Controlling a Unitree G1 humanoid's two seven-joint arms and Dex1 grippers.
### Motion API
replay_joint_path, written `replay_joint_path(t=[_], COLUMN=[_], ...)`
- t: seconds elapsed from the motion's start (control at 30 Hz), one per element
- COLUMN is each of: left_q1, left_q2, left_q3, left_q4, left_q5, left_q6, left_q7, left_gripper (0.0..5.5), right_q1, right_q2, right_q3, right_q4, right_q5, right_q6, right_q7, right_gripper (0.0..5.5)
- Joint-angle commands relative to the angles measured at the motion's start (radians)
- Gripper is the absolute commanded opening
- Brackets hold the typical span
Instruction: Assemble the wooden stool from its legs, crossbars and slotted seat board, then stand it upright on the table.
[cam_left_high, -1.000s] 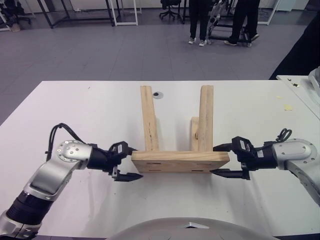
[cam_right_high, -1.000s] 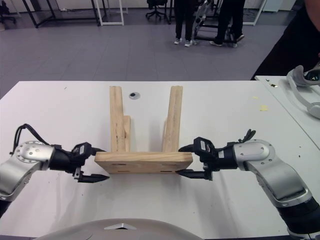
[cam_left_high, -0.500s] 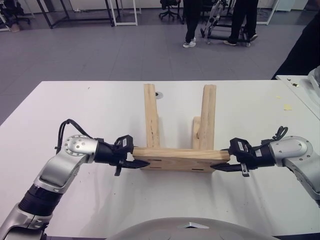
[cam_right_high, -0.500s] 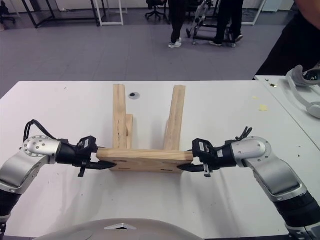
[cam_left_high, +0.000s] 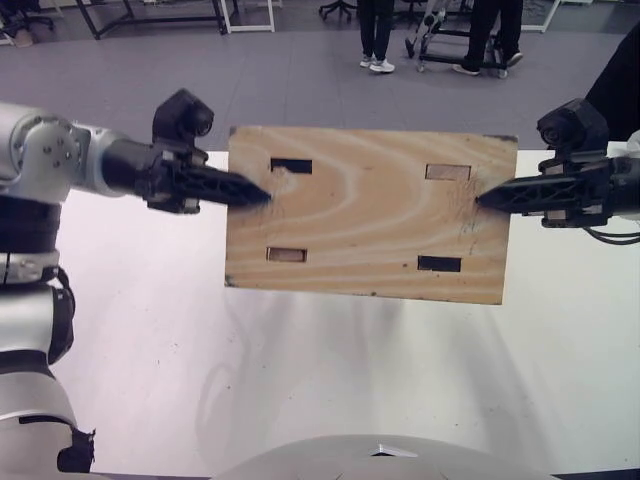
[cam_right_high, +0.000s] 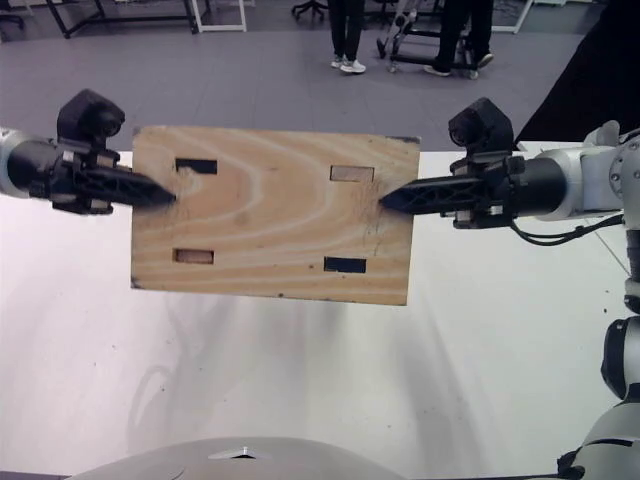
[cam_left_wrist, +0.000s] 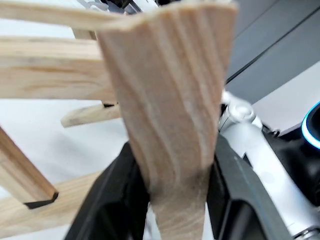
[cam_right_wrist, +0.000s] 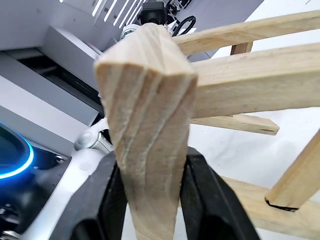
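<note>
readable text: none | labels: none | numbers or signs: none

Pale wooden stool (cam_left_high: 365, 215), four-slotted seat toward the camera, aloft above table.

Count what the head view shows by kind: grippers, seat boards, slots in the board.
Grippers: 2 (left gripper, right gripper, one clamped on each end of the board)
Seat board: 1
Slots in it: 4
Total: 7
</note>
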Motion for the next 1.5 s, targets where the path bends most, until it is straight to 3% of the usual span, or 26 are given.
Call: replay_joint_path(t=[0.03, 0.23, 0.37, 0.5, 0.67, 0.77, 0.9, 1.0, 1.13, 1.2, 1.27, 1.3, 1.33, 1.4, 1.5], left_q1=[-0.350, -0.338, -0.308, -0.229, -0.086, -0.009, 0.009, -0.029, -0.020, 0.111, 0.370, 0.516, 0.627, 0.738, 0.756], left_q2=[-0.028, 0.043, 0.092, 0.087, 0.095, 0.115, 0.123, 0.129, 0.190, 0.199, 0.037, -0.079, -0.187, -0.321, -0.410], left_q3=[-0.148, -0.452, -0.593, -0.612, -0.542, -0.526, -0.461, -0.348, -0.136, 0.047, 0.284, 0.345, 0.383, 0.352, 0.304], left_q4=[0.357, 0.340, 0.268, 0.206, 0.077, 0.054, 0.172, 0.301, 0.409, 0.367, 0.221, 0.131, 0.060, -0.003, 0.022], left_q5=[-0.088, -0.380, -0.527, -0.463, -0.260, -0.162, -0.072, -0.029, 0.022, 0.001, 0.082, 0.171, 0.247, 0.405, 0.515], left_q6=[0.063, 0.063, 0.063, 0.063, -0.008, -0.093, -0.150, -0.182, -0.265, -0.348, -0.672, -0.876, -1.026, -1.247, -1.362], left_q7=[-0.023, -0.025, -0.024, -0.024, -0.019, -0.022, -0.024, -0.023, -0.015, 0.087, 0.467, 0.660, 0.842, 1.072, 1.204], left_gripper=[1.31, 1.31, 1.31, 1.31, 1.32, 2.19, 2.94, 3.53, 4.13, 4.48, 4.67, 4.67, 4.67, 4.67, 4.67], right_q1=[-0.404, -0.446, -0.351, -0.228, -0.001, 0.126, 0.254, 0.439, 0.790, 0.913, 1.017, 1.007, 0.961, 0.866, 0.785], right_q2=[-0.043, -0.074, -0.081, -0.118, -0.097, -0.071, -0.066, -0.112, -0.147, -0.055, 0.160, 0.279, 0.370, 0.492, 0.527], right_q3=[0.342, 0.745, 0.793, 0.808, 0.621, 0.480, 0.286, 0.104, -0.226, -0.401, -0.502, -0.470, -0.404, -0.308, -0.235], right_q4=[0.230, 0.212, 0.155, 0.091, 0.096, 0.111, 0.142, 0.090, -0.033, -0.118, -0.300, -0.368, -0.371, -0.279, -0.131], right_q5=[0.458, 0.458, 0.458, 0.458, 0.458, 0.458, 0.458, 0.458, 0.436, 0.325, 0.040, -0.168, -0.371, -0.661, -0.966], right_q6=[0.094, 0.094, 0.094, 0.094, 0.036, 0.005, 0.000, -0.060, -0.260, -0.424, -0.735, -0.922, -1.074, -1.263, -1.445], right_q7=[0.109, 0.401, 0.418, 0.400, 0.193, 0.080, -0.051, -0.190, -0.462, -0.614, -0.790, -0.899, -0.997, -1.153, -1.218], right_gripper=[1.34, 1.34, 1.34, 1.34, 1.34, 2.30, 3.12, 3.77, 4.43, 4.45, 4.45, 4.45, 4.45, 4.45, 4.45])
